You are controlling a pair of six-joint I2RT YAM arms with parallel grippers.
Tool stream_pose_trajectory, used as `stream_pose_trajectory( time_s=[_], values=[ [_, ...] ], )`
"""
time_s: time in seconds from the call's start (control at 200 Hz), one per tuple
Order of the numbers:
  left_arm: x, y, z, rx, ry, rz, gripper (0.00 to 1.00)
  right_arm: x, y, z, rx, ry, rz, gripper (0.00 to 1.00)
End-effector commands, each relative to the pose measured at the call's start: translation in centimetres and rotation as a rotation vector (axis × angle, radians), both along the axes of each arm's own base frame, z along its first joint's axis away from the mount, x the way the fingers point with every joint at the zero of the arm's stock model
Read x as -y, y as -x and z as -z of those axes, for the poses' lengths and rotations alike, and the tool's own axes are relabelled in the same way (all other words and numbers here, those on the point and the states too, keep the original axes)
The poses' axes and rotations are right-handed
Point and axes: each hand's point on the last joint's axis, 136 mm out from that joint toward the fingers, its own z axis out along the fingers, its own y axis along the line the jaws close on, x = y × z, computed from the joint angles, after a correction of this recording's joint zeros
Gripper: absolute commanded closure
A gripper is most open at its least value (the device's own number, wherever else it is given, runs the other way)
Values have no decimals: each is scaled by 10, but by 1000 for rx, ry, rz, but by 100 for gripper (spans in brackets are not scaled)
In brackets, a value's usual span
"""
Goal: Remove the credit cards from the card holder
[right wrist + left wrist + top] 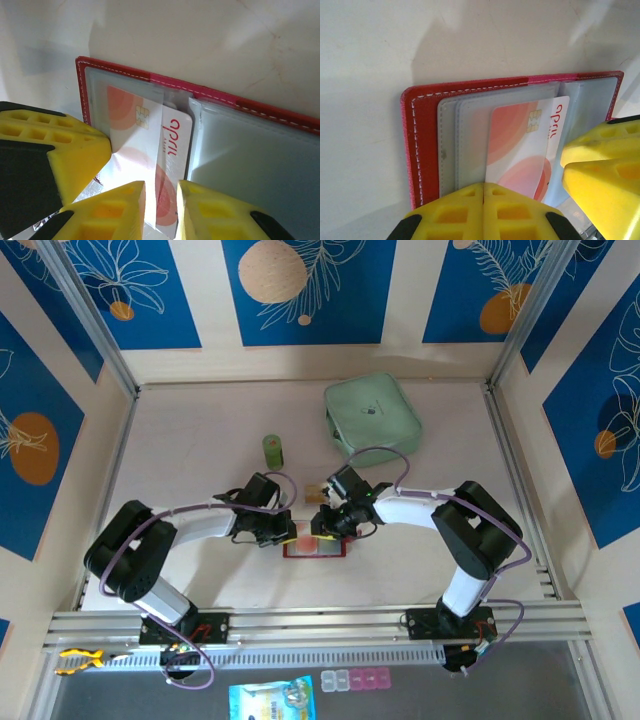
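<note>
Upper centre-right: mint-green zip pouch (372, 416), flat on the pale table (190, 440). To its left: small green cylinder (273, 449), upright. Bottom edge: blue packet (272, 702); pink-and-white cases (355, 679).

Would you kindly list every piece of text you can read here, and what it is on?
"april": red lettering on the credit card in the card holder; tiny print beside it is illegible.
Logo on the green pouch: too small to read.

Pale table (195, 430) bears card holder (327, 550), pouch (372, 418), perhaps a cup (273, 449).
</note>
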Motion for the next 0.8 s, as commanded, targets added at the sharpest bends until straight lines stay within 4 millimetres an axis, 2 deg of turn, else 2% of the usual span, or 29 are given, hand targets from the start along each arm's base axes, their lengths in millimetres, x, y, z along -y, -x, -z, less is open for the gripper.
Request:
stream_pose_trajectory(
  time_s=[0.0, 0.255, 0.5, 0.795],
  values=[
    [-12, 14, 17, -56, -68, -7, 94, 3, 5, 11, -53, 11, 9, 75],
    [-11, 14, 20, -63, -68, -7, 94, 1, 7, 14, -71, 0, 8, 75],
    [-9, 12, 18, -59, -62, -6, 94, -6, 8, 4, -70, -77, 21, 83],
    [-10, 12, 16, -56, -60, -9, 94, -13, 7, 0, -88, -162, 31, 83]
  ],
)
